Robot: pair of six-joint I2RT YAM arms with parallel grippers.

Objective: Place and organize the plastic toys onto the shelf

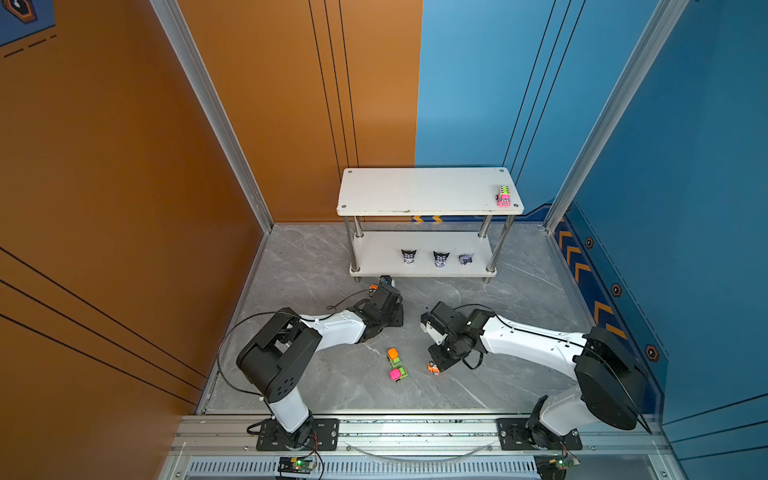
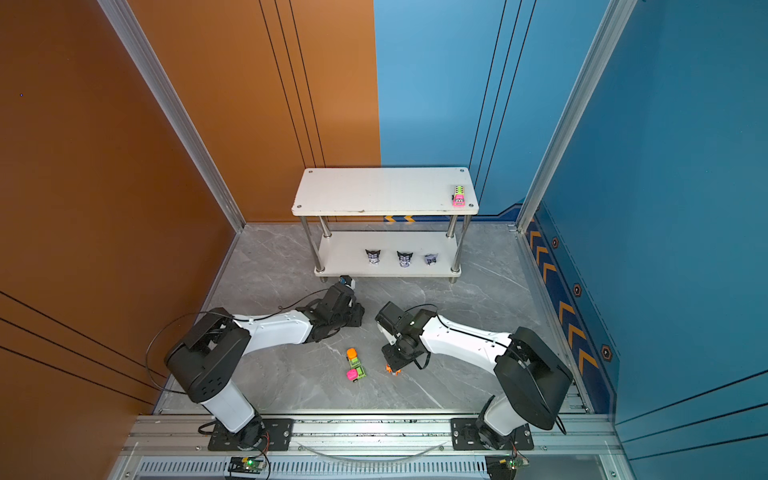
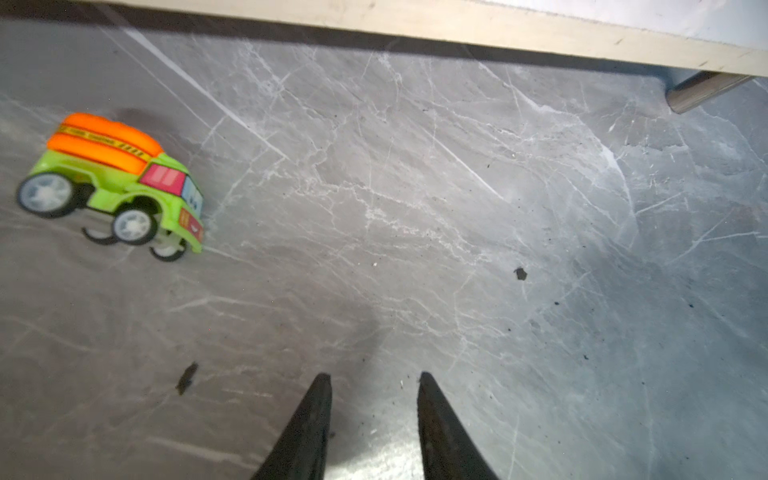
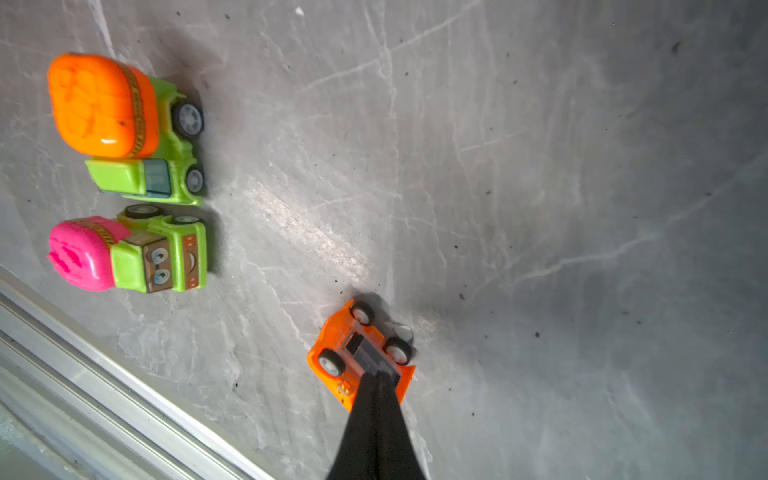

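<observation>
R fingers (image 4: 363,419) shut, tips on flipped orange car (image 4: 336,332), prob. to right it; L fingers (image 3: 307,436) part-open, empty, by shelf (image 3: 457,25).

We note both top views look steeply down from high above the near edge, sharing the whole floor (image 1: 311,266) and far shelf (image 1: 415,191); each wrist view sits close over that floor.

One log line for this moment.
left gripper open, empty | right gripper shut at overturned orange car | shelf: pink car, three figurines
</observation>
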